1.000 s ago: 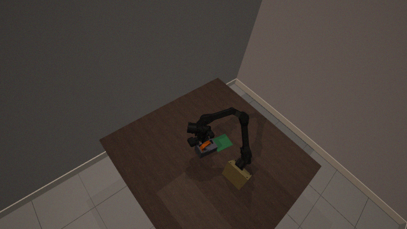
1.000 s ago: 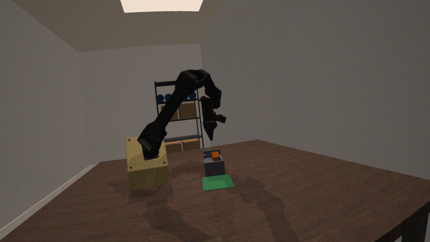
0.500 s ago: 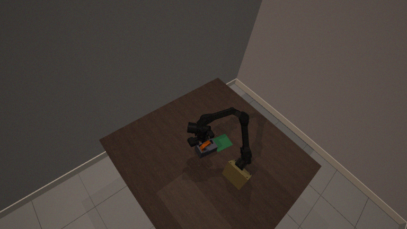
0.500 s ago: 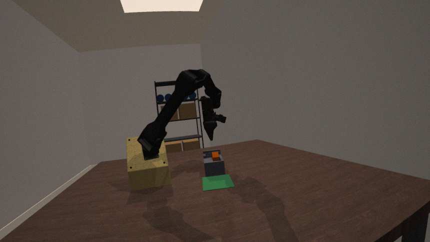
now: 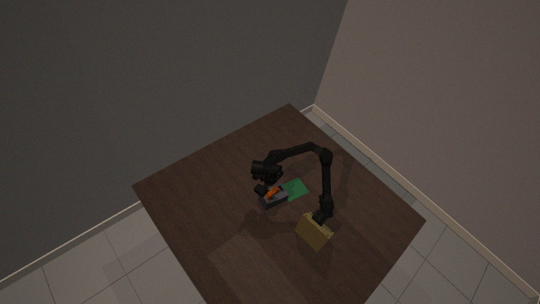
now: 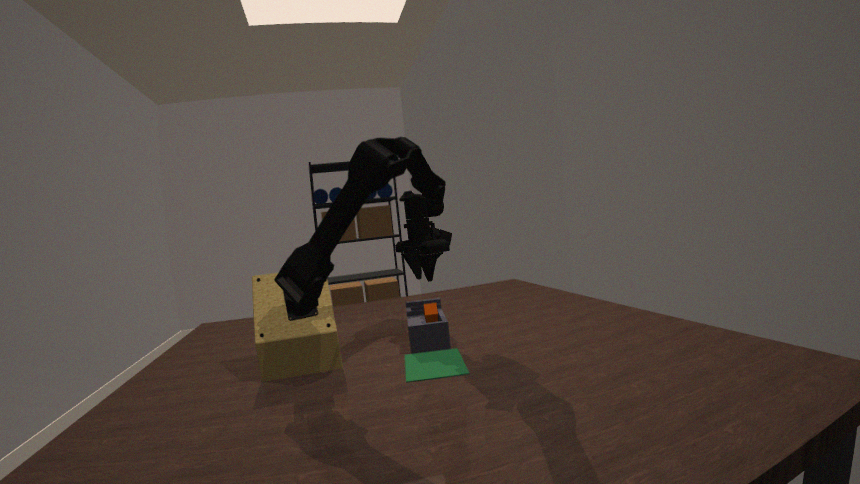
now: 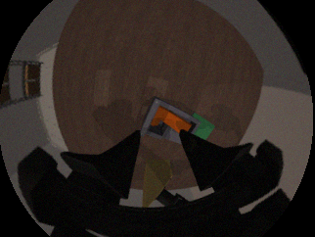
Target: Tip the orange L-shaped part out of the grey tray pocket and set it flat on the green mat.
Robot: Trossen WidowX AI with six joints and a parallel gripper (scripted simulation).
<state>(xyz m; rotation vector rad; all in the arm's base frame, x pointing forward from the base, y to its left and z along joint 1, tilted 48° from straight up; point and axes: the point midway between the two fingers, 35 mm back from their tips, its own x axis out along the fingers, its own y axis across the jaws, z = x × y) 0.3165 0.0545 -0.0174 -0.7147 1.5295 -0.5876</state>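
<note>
Brown wood (image 5: pixel 211 166) (image 6: pixel 601 361) (image 7: pixel 147 44) lay beneath the gripper (image 6: pixel 424 279) (image 7: pixel 160 131), parted and empty; an off-centre pinch could knock the raised orange part (image 5: pixel 272 193) (image 6: pixel 430 310) (image 7: pixel 172 120) down.

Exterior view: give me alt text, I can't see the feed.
Black robot gripper, open and holding nothing, hangs above a grey tray; one end of an orange part sticks up from it. A green mat lies beside the tray, nearer the camera.
</note>
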